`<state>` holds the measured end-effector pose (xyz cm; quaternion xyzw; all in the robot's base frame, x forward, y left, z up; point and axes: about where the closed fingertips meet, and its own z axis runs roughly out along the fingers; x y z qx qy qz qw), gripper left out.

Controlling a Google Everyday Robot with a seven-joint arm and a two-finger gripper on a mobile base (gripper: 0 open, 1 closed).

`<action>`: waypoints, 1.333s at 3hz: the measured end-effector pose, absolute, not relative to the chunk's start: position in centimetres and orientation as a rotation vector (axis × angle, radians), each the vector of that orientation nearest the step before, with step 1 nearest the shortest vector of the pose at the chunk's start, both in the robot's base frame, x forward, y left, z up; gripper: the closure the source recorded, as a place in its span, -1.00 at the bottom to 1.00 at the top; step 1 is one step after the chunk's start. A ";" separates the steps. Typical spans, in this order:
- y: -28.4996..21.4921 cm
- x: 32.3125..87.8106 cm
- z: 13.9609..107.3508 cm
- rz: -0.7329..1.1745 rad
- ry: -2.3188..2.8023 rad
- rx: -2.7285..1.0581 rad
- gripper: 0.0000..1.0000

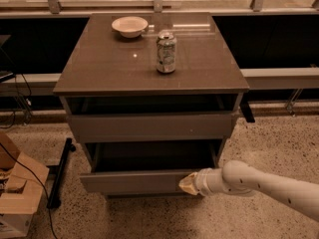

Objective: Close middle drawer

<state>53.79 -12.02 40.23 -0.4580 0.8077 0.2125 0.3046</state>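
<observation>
one cabinet [149,63] shows two drawer fronts: the middle drawer [129,181] and one taller panel [149,126]. on top, one bowl [129,26] and one can [166,52]. one gripper [188,184], at the middle drawer's front.
</observation>
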 end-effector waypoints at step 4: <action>-10.4 57.2 42.4 0.537 2.040 -1.186 -1.00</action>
